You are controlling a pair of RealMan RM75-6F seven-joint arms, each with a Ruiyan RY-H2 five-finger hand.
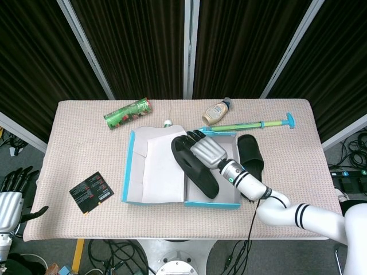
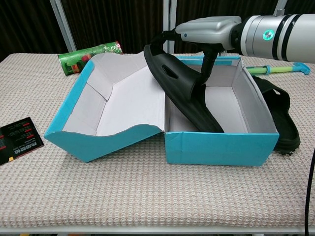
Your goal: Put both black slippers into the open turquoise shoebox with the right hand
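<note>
The open turquoise shoebox sits mid-table, its lid folded out to the left. One black slipper leans inside it, its upper end propped over the edge between box and lid. My right hand lies palm down just above that slipper, fingers stretched toward its raised end and thumb hanging beside the strap; no grip shows. The second black slipper lies on the cloth against the box's right wall. My left hand hangs open off the table's left edge.
A green can lies at the back left. A sauce bottle and a green-and-blue stick lie behind the box. A black card rests front left.
</note>
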